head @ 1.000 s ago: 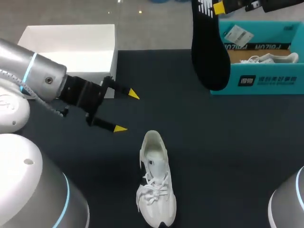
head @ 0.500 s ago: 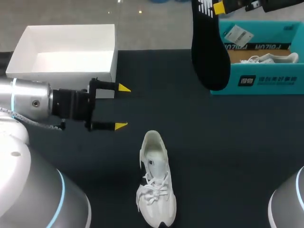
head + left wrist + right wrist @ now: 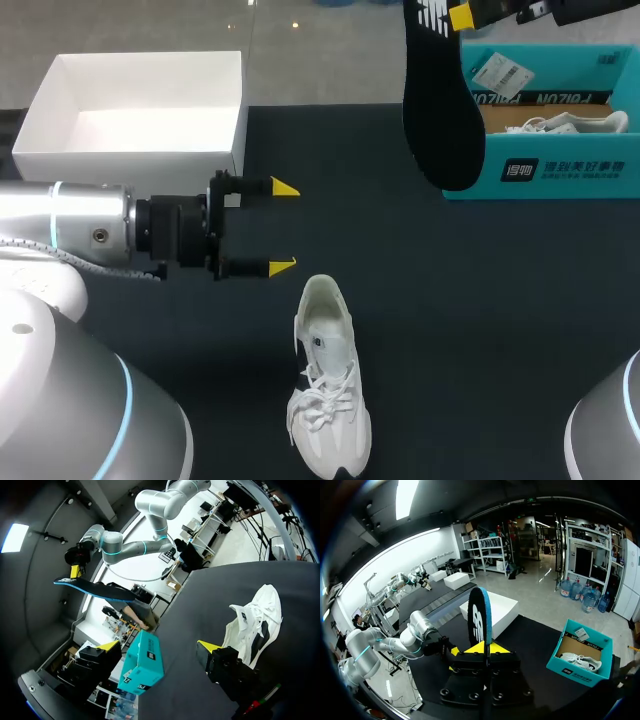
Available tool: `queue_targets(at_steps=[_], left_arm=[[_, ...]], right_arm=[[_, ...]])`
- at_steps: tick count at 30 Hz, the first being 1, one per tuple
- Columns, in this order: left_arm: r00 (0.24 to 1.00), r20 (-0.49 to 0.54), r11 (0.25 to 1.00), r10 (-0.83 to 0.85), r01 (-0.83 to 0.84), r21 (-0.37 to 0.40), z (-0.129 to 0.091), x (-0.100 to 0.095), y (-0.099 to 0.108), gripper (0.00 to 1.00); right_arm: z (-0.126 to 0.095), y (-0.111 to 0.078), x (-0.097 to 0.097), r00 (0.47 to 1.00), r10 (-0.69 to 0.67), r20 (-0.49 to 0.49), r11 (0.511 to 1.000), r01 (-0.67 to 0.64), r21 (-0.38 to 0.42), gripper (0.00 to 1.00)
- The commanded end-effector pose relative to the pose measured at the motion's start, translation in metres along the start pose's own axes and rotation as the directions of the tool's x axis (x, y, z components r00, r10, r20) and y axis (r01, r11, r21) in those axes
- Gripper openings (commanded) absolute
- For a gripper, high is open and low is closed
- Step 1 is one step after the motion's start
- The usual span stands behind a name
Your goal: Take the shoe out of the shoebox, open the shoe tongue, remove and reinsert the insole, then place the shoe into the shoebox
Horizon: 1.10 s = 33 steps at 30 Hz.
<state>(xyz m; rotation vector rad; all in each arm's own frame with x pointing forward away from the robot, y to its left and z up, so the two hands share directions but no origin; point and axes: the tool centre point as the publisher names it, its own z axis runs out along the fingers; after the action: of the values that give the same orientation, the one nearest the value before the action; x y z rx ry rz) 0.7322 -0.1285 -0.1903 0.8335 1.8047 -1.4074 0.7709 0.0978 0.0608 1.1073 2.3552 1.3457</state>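
A white shoe (image 3: 330, 390) lies on the dark table, toe toward the near edge, its opening empty. My left gripper (image 3: 284, 226) hovers open just beyond the shoe's heel, nothing between its fingers. In the left wrist view the shoe (image 3: 252, 622) lies off to one side of the gripper (image 3: 157, 645), beyond one fingertip. High over the far side, my right gripper (image 3: 460, 15) is shut on the black insole (image 3: 440, 110), which hangs down in front of the teal shoebox (image 3: 545, 165). The right wrist view shows the insole (image 3: 480, 617) upright between its yellow tips (image 3: 480, 647).
The teal shoebox at the far right holds another white shoe (image 3: 570, 122) and a tag. An open white box (image 3: 140, 105) stands at the far left, just behind my left arm. Bare dark tabletop lies between the shoe and the shoebox.
My left arm has swung and moved right, bringing its open gripper level and closer to the shoe's heel. The right arm and the insole have not moved.
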Motion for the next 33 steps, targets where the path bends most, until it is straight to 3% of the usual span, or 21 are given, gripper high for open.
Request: queue_targets(at_steps=[1,23,24,26,33], left_arm=[[1.0,-0.009,1.0,0.001,-0.001,0.011,0.0078,-0.005,0.0081,1.0],[1.0,-0.009,1.0,0.001,-0.001,0.011,0.0078,-0.005,0.0081,1.0],[0.999,-0.004,0.999,0.04,-0.04,-0.004,0.0096,-0.0063,0.0072,1.0],[0.997,0.044,0.997,0.06,-0.062,0.043,0.0123,-0.0073,0.0026,1.0],[0.975,0.105,0.98,0.194,-0.197,0.015,0.0111,-0.0067,0.0017,1.0]], right_arm=[[0.0023,0.0015,-0.0001,1.0,0.002,0.002,1.0,-0.002,0.002,0.0],[0.0023,0.0015,-0.0001,1.0,0.002,0.002,1.0,-0.002,0.002,0.0],[0.0023,0.0015,-0.0001,1.0,0.002,0.002,1.0,-0.002,0.002,0.0],[0.0023,0.0015,-0.0001,1.0,0.002,0.002,1.0,-0.002,0.002,0.0],[0.0023,0.0015,-0.0001,1.0,0.002,0.002,1.0,-0.002,0.002,0.0]])
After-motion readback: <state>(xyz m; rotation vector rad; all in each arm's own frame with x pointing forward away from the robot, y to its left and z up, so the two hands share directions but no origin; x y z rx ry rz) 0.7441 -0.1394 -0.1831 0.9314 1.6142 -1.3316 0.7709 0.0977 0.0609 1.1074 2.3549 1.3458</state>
